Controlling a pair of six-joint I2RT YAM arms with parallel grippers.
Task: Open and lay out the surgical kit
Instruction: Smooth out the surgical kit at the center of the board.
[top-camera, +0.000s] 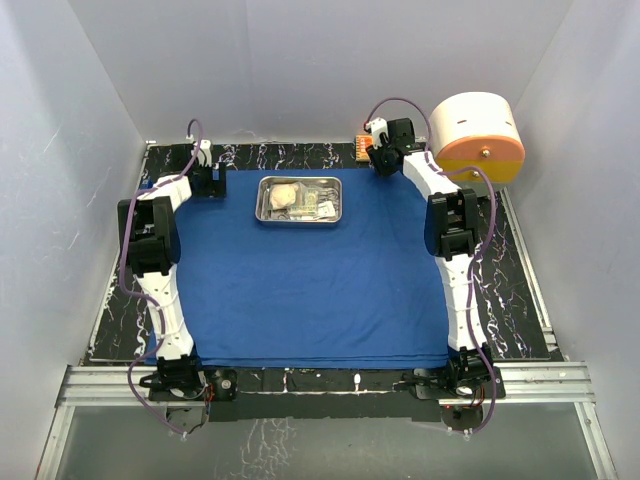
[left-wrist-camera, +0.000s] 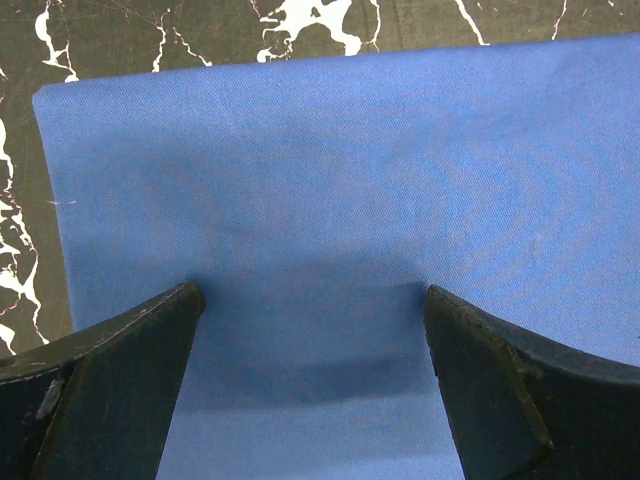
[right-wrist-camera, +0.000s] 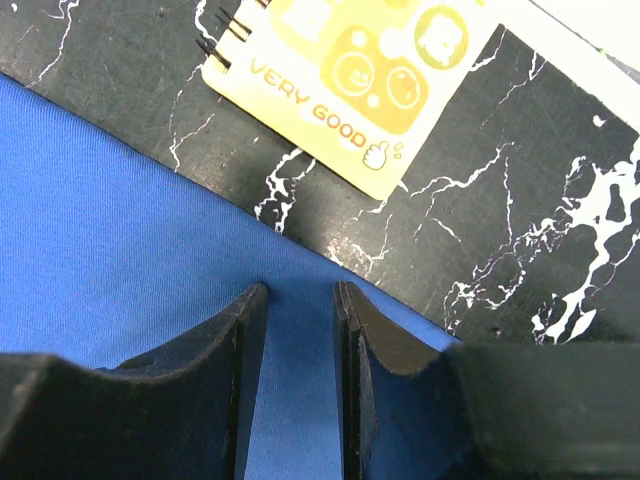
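Royal-blue cloth drape (top-camera: 320, 290) looks soft, limp; I'd pinch a corner. Upper left, left gripper (left-wrist-camera: 310, 295) gapes wide; right gripper (right-wrist-camera: 300, 290) is narrowly parted.

Bright even light, soft shadow on blue cloth (left-wrist-camera: 330, 340), sharp focus

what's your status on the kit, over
Left gripper open over cloth far-left corner. Right gripper nearly closed at far-right edge, grip unclear. Cloth flat, tray on it unemptied. Card beside right gripper, off cloth.
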